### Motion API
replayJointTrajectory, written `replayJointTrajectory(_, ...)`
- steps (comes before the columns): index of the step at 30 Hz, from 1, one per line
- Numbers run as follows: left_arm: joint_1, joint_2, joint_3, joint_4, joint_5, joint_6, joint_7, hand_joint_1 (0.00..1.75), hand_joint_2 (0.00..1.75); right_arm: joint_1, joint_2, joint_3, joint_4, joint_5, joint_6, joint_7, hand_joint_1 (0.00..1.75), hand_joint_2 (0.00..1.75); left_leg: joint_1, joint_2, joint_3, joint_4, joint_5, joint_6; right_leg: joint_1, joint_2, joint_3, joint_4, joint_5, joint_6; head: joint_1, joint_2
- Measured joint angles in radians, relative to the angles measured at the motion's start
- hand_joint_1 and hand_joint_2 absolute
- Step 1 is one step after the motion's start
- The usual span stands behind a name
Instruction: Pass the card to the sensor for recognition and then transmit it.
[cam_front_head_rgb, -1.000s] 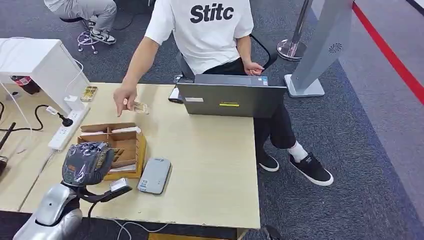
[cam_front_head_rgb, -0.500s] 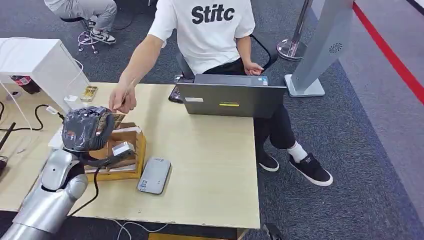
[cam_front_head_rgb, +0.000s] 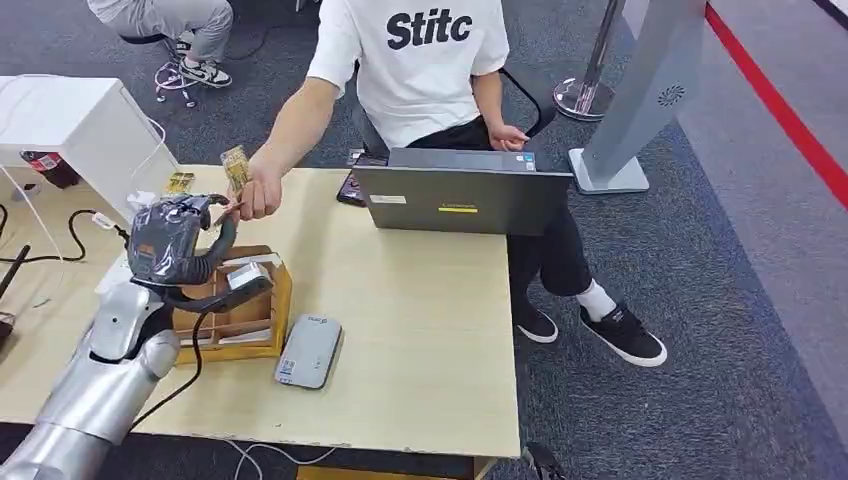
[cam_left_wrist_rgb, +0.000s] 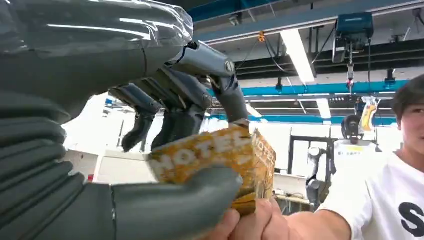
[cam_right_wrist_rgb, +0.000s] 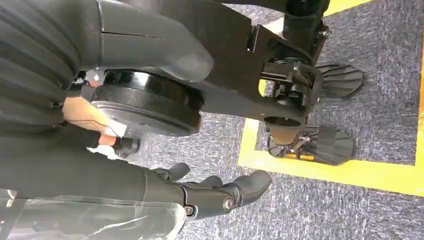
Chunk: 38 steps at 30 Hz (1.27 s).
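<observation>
The card (cam_left_wrist_rgb: 215, 155) is a small yellow-orange rectangle printed with pale block letters (they look like part of the word "HOTEL"). In the left wrist view it sits between the thick grey thumb and the darker fingers (cam_left_wrist_rgb: 225, 85) of the robot's left hand (cam_front_head_rgb: 170, 240), while a person's hand (cam_front_head_rgb: 258, 195) pinches its far end, so both hold it at once. From the head view it is seen almost edge-on, raised above the tabletop (cam_front_head_rgb: 400, 330) near the far left corner. The sensor (cam_front_head_rgb: 309, 351), a flat grey box with rounded corners, lies on the tabletop just beside a wooden tray.
</observation>
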<state>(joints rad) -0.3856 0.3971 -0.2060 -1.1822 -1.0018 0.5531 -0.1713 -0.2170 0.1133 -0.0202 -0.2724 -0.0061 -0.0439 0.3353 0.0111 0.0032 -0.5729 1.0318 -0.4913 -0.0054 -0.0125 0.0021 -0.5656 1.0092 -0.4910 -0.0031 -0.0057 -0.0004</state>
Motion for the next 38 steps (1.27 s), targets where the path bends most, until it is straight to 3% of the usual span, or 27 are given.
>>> replayJointTrajectory(6, 0.046, -0.015, 0.000, -0.002, 0.086, 0.116, -0.039, 0.00, 1.75, 0.003, 0.000, 0.000, 0.000, -0.005, -0.001, -0.003, 0.00, 1.75, 0.000, 0.000, 0.000, 0.000, 0.000, 0.000, 0.000, 0.000, 0.000, 0.000, 0.000, 0.000, 0.000, 0.000)
replayJointTrajectory(14, 0.082, -0.030, 0.000, -0.002, 0.114, 0.129, -0.059, 0.00, 1.75, 0.007, 0.000, 0.000, 0.000, -0.006, -0.001, -0.006, 0.00, 1.75, 0.000, 0.000, 0.000, 0.000, 0.000, 0.000, 0.000, 0.000, 0.000, 0.000, 0.000, 0.000, 0.000, 0.000)
replayJointTrajectory(16, 0.098, -0.040, 0.009, -0.020, 0.183, 0.131, -0.119, 0.00, 1.75, 0.009, 0.000, 0.000, 0.000, -0.008, -0.001, -0.007, 0.00, 1.75, 0.000, 0.000, 0.000, 0.000, 0.000, 0.000, 0.000, 0.000, 0.000, 0.000, 0.000, 0.000, 0.000, 0.000)
replayJointTrajectory(18, 0.131, -0.075, 0.052, -0.061, 0.313, 0.132, -0.256, 0.00, 1.75, 0.014, 0.000, 0.000, 0.000, -0.014, -0.003, -0.017, 0.00, 1.75, 0.000, 0.000, 0.000, 0.000, 0.000, 0.000, 0.000, 0.000, 0.000, 0.000, 0.000, 0.000, 0.000, 0.000)
replayJointTrajectory(22, 0.192, -0.156, 0.143, -0.139, 0.506, 0.132, -0.460, 0.00, 1.75, 0.022, 0.000, 0.000, 0.001, -0.016, -0.006, -0.033, 0.00, 1.75, 0.000, 0.000, -0.001, 0.000, 0.000, 0.000, 0.000, 0.000, 0.000, 0.000, 0.000, 0.000, 0.000, 0.000)
replayJointTrajectory(24, 0.224, -0.197, 0.189, -0.195, 0.579, 0.132, -0.511, 0.00, 1.75, 0.025, 0.000, 0.000, 0.001, -0.018, -0.008, -0.042, 0.00, 1.75, 0.000, 0.000, -0.001, 0.000, -0.001, 0.000, 0.000, 0.000, 0.000, 0.000, 0.000, 0.000, 0.000, 0.000)
replayJointTrajectory(29, 0.330, -0.302, 0.319, -0.366, 0.793, 0.132, -0.527, 0.00, 1.75, 0.039, 0.000, 0.000, 0.002, -0.024, -0.020, -0.054, 0.00, 1.75, 0.000, 0.001, -0.001, 0.000, -0.001, 0.001, 0.000, 0.000, -0.001, -0.001, -0.001, 0.001, 0.000, 0.000)
replayJointTrajectory(38, 0.385, -0.360, 0.393, -0.462, 0.812, 0.131, -0.528, 0.00, 1.75, 0.043, 0.000, 0.000, 0.002, -0.024, -0.020, -0.055, 0.00, 1.75, 0.000, 0.000, -0.001, 0.000, 0.000, 0.000, 0.000, -0.001, 0.000, 0.000, 0.000, 0.000, 0.000, 0.000)
